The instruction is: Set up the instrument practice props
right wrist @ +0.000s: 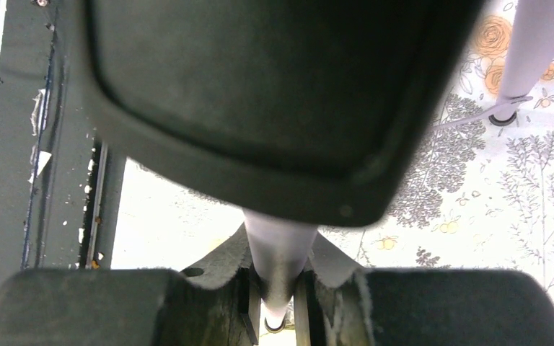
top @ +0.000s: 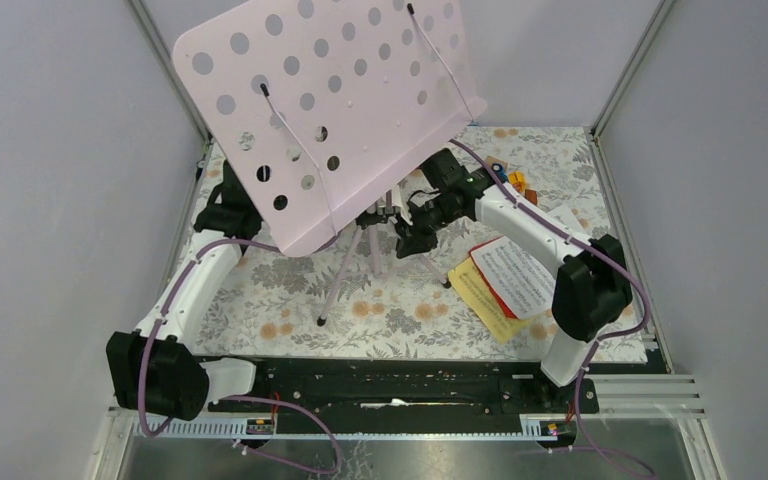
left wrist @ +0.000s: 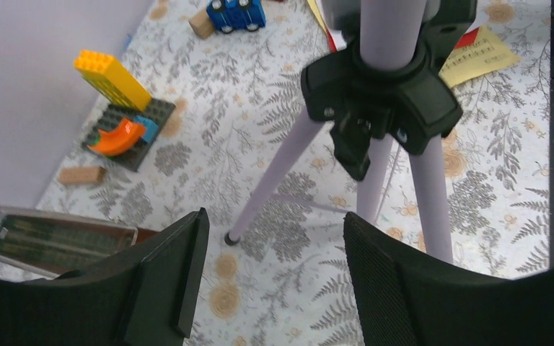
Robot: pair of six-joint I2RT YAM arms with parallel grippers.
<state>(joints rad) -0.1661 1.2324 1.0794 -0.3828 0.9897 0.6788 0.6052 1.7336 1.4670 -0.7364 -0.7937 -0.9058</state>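
Note:
The pale pink perforated panel [top: 330, 110] stands tilted on its lilac tripod [top: 338, 280] at the middle back of the table. My right gripper [right wrist: 280, 303] is shut on one lilac tripod leg [right wrist: 280, 252], just below the black hub [right wrist: 260, 101]; in the top view it sits under the panel's lower edge [top: 407, 235]. My left gripper [left wrist: 274, 281] is open and empty, a short way from the tripod's black hub [left wrist: 379, 101] and legs, touching nothing. The white, red and yellow sheet-music pages [top: 508, 278] lie on the cloth at the right.
Orange-yellow toy blocks on a dark base [left wrist: 119, 119], a wooden block [left wrist: 81, 175], a blue toy car [left wrist: 236, 13] and a cork cylinder [left wrist: 202, 23] lie behind the tripod. A brown metal-faced object [left wrist: 50, 241] is by my left finger. Walls close in left, right and back.

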